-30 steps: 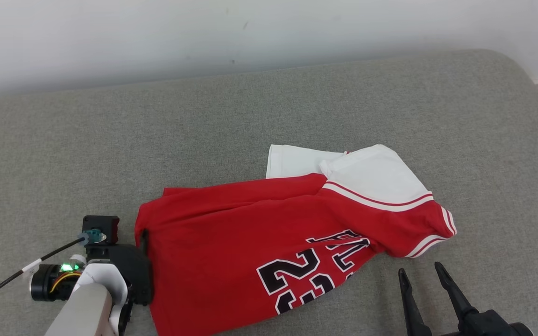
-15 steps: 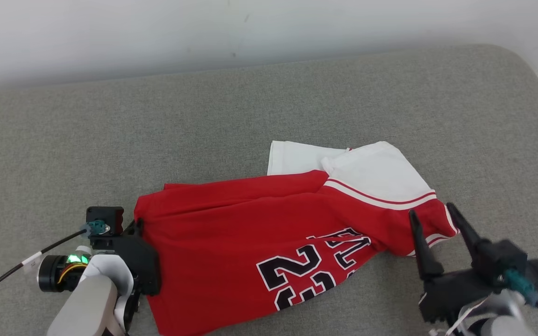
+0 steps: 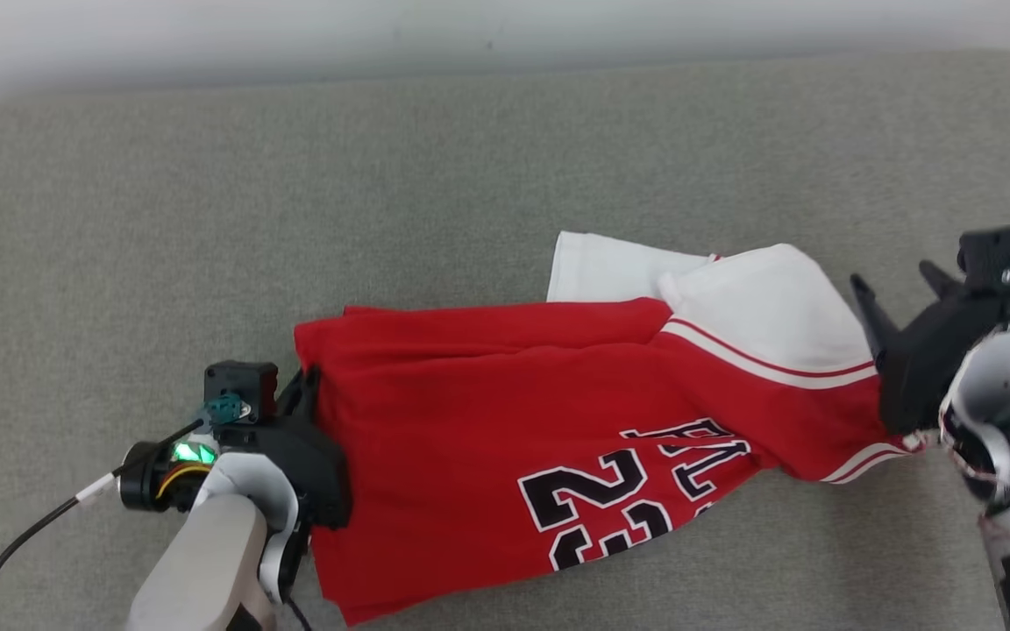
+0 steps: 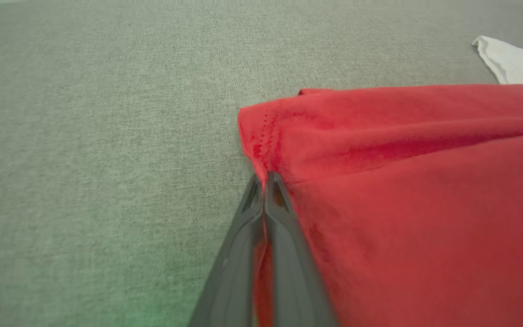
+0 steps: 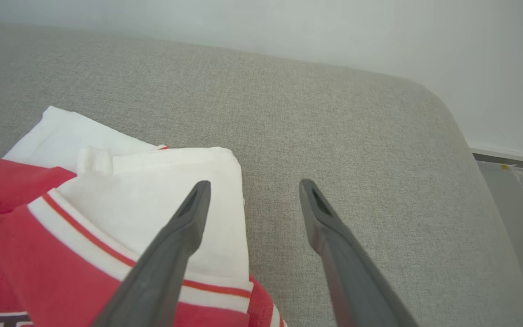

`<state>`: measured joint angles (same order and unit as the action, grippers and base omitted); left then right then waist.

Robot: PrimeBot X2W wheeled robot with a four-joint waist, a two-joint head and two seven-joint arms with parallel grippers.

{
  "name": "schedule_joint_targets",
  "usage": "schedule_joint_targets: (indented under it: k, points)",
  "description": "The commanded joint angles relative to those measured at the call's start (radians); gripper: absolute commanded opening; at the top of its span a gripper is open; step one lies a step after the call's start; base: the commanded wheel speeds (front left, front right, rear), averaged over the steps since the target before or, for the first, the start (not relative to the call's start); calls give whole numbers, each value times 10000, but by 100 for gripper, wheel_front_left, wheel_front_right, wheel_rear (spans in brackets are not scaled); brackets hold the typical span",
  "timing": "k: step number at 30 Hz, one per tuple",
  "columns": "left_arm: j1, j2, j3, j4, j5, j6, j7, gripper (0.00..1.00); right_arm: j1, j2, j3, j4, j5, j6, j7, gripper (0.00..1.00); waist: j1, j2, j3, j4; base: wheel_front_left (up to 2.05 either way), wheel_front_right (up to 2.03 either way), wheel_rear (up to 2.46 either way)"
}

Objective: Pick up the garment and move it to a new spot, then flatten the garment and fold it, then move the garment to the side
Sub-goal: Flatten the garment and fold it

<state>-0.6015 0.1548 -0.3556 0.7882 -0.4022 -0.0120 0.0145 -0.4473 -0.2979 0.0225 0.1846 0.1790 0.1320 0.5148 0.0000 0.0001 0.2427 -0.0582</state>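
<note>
Lifting evenly needs two grips: the left claw is clamped on the hem of the red-and-white numbered fabric jersey, which lies crumpled on the grey upholstered surface. The right claw, gaping and seemingly above the white sleeve, should close there.

Right gripper stood spread wide: one finger over garment (white panel, red trim), other over grey cushion.

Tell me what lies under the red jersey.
The jersey rests on the grey cushion; a white flap pokes out from under its red layer at the far edge. Anything else beneath is covered.
</note>
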Motion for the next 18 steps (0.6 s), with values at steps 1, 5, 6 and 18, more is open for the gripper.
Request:
schedule_joint_targets:
  k: [1, 5, 6, 18]
  points:
    - [-138, -59, -76, -166, 87, -5, -13, 0, -527, -123, 60, 436, 133, -27, 111, 100, 0, -1, 588, 369, 0, 0, 0]
    - [-258, -173, -192, -545, 111, 14, -13, 0, -1369, -341, 245, 1456, 259, -27, 245, 100, 0, -1, 1048, 627, 0, 0, 0]
    - [-258, -173, -192, -545, 111, 14, -13, 0, -1369, -341, 245, 1456, 259, -27, 245, 100, 0, -1, 1048, 627, 0, 0, 0]
    - [-97, -68, -359, -1004, -1, 40, 72, 0, -2608, -680, 1105, 3441, 868, -27, 81, 100, 0, -1, 1384, 878, 0, 0, 0]
